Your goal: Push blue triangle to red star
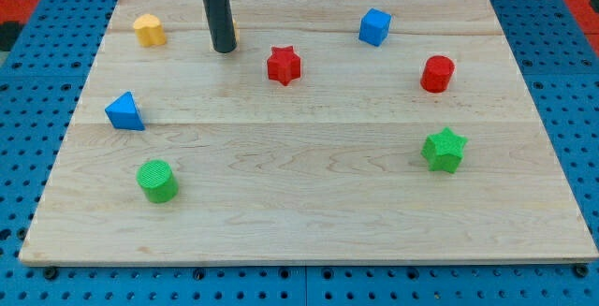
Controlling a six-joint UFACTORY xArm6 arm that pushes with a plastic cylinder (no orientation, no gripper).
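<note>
The blue triangle [124, 112] lies at the view's left on the wooden board [309, 194]. The red star [284, 65] sits right of it and toward the view's top, near the middle. My tip [224, 50] rests on the board at the view's top left, left of the red star and well above and right of the blue triangle. It touches neither of them. A sliver of yellow shows just behind the rod.
A yellow block [149, 30] sits at the top left. A blue cube [374, 26] is at the top right, with a red cylinder [437, 73] below it. A green star [444, 150] is at the right and a green cylinder [157, 180] at the lower left.
</note>
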